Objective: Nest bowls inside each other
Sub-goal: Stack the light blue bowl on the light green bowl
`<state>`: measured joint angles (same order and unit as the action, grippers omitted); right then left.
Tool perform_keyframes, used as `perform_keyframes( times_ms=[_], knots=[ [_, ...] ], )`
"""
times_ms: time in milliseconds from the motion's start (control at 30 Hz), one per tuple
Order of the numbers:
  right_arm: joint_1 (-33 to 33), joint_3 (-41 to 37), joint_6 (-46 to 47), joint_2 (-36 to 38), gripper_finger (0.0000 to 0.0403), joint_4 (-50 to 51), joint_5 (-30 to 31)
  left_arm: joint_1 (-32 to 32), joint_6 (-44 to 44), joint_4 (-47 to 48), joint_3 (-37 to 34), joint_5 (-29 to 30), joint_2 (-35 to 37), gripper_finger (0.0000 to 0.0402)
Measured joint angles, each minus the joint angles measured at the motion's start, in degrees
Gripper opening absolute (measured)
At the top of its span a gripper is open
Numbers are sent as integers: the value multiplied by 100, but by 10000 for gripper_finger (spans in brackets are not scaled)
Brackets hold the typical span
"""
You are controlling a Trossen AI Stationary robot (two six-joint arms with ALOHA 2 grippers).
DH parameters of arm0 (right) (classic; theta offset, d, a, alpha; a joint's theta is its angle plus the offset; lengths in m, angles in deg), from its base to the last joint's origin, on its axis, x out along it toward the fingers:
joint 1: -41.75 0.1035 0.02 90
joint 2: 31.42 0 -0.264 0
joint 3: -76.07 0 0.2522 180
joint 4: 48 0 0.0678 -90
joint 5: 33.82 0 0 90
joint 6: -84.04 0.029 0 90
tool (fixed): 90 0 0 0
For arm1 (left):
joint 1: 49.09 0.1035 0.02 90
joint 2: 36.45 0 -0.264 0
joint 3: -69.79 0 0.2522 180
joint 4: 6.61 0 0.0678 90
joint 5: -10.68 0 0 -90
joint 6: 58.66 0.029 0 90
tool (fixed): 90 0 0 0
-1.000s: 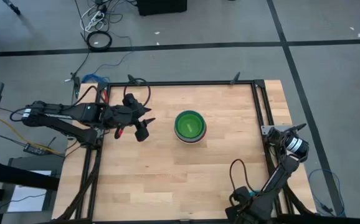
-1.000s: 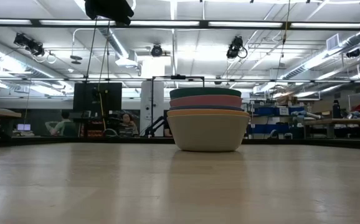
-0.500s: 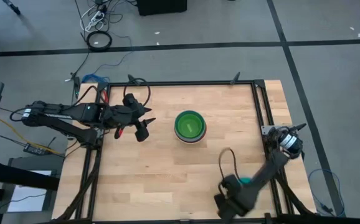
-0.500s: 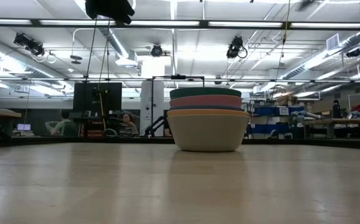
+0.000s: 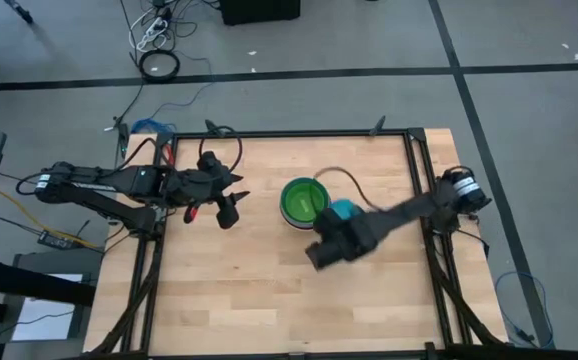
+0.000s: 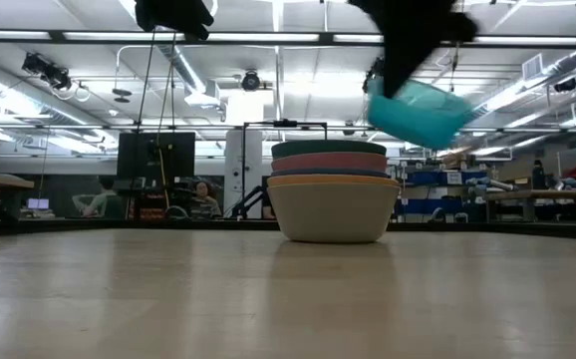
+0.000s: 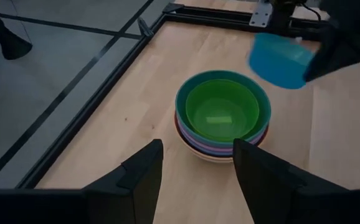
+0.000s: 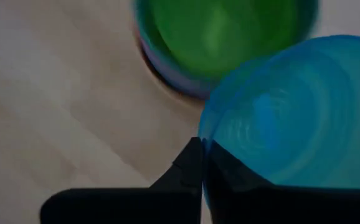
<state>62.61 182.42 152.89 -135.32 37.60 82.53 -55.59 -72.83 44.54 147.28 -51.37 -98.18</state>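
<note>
Stack of nested bowls (image 5: pixel 304 203) at the middle of the table (image 5: pixel 269 290). A lime green bowl (image 7: pixel 222 111) sits innermost and uppermost, inside a teal bowl (image 7: pixel 186 93). In the low view the rims below read downward as pink, a dark bluish band, orange or yellow, and a grey-white bowl (image 6: pixel 333 211) at the base, resting on the wood. Nothing but bowls lies in any of them.

The cyan bowl (image 6: pixel 418 112) is off the table, tilted, hanging just beside and above the stack's rim on the side toward my right arm. It does not touch the stack in the low view.

The table is pale wood planking within a black frame (image 5: pixel 416 190). Grey floor with dark lines surrounds it, with cables (image 5: pixel 157 40) beyond the far edge. Behind the table the low view shows a workshop hall with ceiling strip lights, a dark monitor (image 6: pixel 155 155) and a seated person (image 6: pixel 204 196) far off.

My right gripper (image 8: pixel 200 163) is clenched on the cyan bowl's rim, fingers pinched together across the wall, and reaches across the table to the stack. My left gripper (image 7: pixel 195 171) hovers near the table's left edge, facing the stack, fingers parted and holding nothing.
</note>
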Motion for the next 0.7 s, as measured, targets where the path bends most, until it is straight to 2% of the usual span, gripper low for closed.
perform_keyframes(
  times_ms=[133,300,467,633,700],
  knots=[
    [-603,481,-1586,5,0,-668,0,0,-2,87,0,0,0,202],
    [-1212,597,-2915,-1,0,-1672,-664,0,-102,157,0,21,0,202],
    [-1548,586,-3150,-314,0,-1482,-1112,0,-200,287,0,31,0,202],
    [-1567,588,-3270,-643,0,-1530,-1599,0,-284,447,-2,48,0,202],
    [-1572,588,-3376,-779,0,-1524,-1619,0,-297,464,-2,49,1,202]
  ],
)
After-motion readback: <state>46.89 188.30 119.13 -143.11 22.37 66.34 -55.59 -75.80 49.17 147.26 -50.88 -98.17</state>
